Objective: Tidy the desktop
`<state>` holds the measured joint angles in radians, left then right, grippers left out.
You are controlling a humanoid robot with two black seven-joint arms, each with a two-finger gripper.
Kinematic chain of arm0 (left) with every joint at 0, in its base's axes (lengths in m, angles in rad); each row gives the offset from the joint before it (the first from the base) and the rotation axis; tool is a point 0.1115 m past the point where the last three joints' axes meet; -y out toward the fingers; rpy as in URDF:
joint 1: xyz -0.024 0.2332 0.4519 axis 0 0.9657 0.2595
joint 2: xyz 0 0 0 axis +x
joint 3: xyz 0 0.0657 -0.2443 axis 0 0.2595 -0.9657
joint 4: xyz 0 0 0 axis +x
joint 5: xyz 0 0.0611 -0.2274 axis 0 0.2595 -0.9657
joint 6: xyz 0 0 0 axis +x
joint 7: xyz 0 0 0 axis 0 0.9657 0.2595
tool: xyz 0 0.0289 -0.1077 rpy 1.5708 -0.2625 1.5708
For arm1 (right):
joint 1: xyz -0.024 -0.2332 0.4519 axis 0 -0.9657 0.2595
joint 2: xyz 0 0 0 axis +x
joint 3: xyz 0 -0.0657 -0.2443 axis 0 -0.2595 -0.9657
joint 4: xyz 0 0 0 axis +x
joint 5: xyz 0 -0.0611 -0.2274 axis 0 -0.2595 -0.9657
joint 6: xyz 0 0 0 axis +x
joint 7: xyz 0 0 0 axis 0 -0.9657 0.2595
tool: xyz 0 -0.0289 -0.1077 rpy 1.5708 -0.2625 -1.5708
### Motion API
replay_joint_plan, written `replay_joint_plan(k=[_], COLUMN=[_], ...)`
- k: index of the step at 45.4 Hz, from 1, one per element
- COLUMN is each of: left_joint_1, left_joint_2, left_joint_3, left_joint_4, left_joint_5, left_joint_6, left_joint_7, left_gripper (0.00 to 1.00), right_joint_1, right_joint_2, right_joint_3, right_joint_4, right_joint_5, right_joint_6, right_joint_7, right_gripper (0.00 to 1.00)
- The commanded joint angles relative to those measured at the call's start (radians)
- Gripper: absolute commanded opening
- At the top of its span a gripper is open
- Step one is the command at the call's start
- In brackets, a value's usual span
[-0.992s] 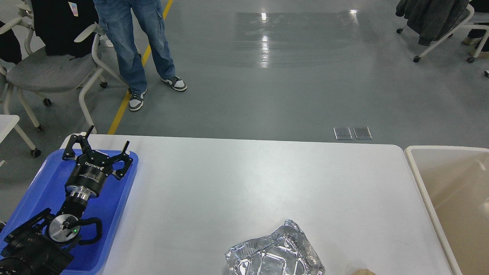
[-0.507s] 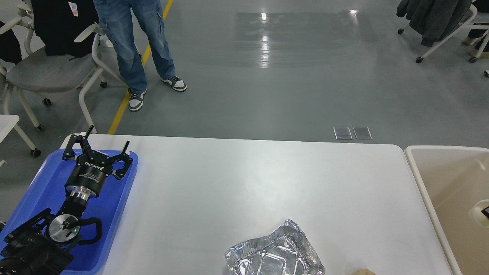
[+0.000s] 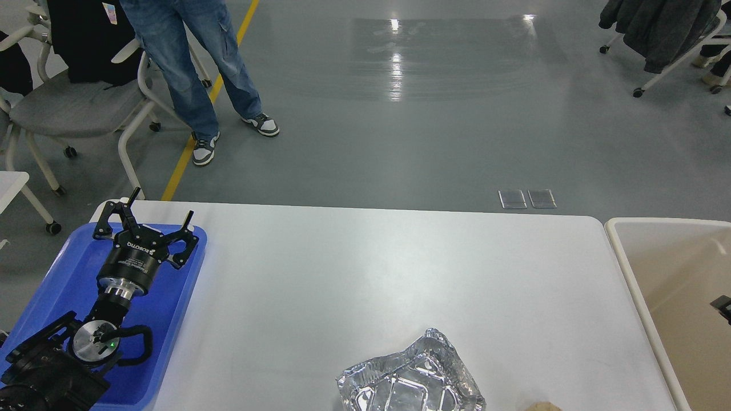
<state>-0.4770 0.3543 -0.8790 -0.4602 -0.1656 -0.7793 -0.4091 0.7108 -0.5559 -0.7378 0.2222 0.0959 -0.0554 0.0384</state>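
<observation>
The white desktop (image 3: 371, 268) fills the middle of the head view. A crumpled silver foil tray (image 3: 411, 379) lies on it near the front edge. My left gripper (image 3: 163, 204) is open and empty, hanging over the far end of the blue plastic tray (image 3: 57, 285) at the left. A small dark part of my right arm or gripper (image 3: 722, 307) shows at the right edge, over the beige bin (image 3: 631, 268); its fingers cannot be told apart.
A small tan object (image 3: 542, 406) peeks in at the bottom edge, right of the foil tray. A person in jeans (image 3: 194, 68) stands beyond the table's far left corner, beside grey chairs (image 3: 68, 103).
A pale round thing seen at the right edge inside the bin half a second ago no longer shows; only a dark part remains there. The person's legs shifted slightly. My left arm has not moved.
</observation>
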Motion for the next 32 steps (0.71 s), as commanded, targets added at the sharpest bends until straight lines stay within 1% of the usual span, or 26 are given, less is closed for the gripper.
replay_joint_plan(k=[1,10,23,27,32], left_joint_1=[0.0,0.0,0.0,0.0,0.0], left_joint_2=[0.0,0.0,0.0,0.0,0.0], left_joint_3=[0.0,0.0,0.0,0.0,0.0], left_joint_4=[0.0,0.0,-0.002,0.0,-0.002], left_joint_5=[0.0,0.0,0.0,0.0,0.0], left_joint_6=[0.0,0.0,0.0,0.0,0.0], left_joint_7=[0.0,0.001,0.001,0.001,0.001], left_gripper=[0.99,0.99,0.99,0.99,0.99], right_joint_1=[0.091,0.19,0.341,0.423,0.51], right_joint_2=[-0.091,-0.19,-0.337,-0.387,-0.43], right_joint_3=[0.041,0.035,0.031,0.031,0.029], right_joint_4=[0.117,0.206,0.31,0.358,0.394], right_joint_5=[-0.11,-0.116,-0.214,-0.235,-0.283], right_joint_6=[0.019,0.037,0.129,0.155,0.219], right_joint_7=[0.0,0.0,0.0,0.0,0.0], right_gripper=[0.98,0.99,0.99,0.99,0.99])
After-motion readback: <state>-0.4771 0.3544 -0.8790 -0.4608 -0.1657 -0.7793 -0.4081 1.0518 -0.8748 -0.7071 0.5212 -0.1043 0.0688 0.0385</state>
